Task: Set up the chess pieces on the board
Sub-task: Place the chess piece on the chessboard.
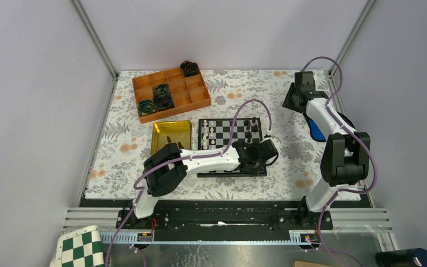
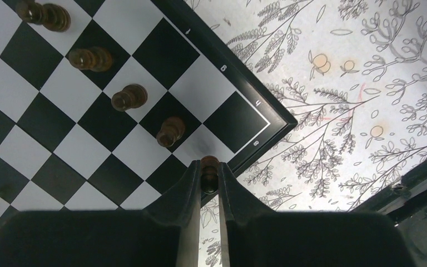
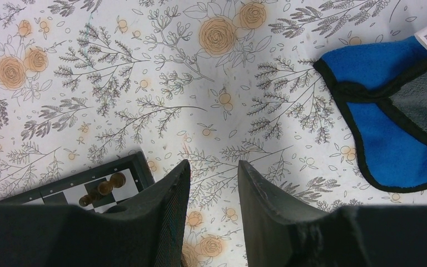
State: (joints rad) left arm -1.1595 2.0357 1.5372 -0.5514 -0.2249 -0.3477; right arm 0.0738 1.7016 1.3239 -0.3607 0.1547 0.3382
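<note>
At the corner of the board (image 2: 161, 53), the left gripper (image 2: 209, 173) is clamped on a dark brown chess piece (image 2: 209, 164). Four other brown pieces (image 2: 129, 97) stand in a row nearby. The right gripper (image 3: 214, 167) hangs part-open and empty over the flowered tablecloth (image 3: 144, 83).

Centre frame: we note the board (image 1: 222, 128), white pieces (image 1: 208, 133) along its left columns, dark pieces (image 1: 249, 129) along its right. The left gripper (image 1: 267, 149) hangs at its lower right corner. An orange tray (image 1: 195, 101) sits upper left.
</note>
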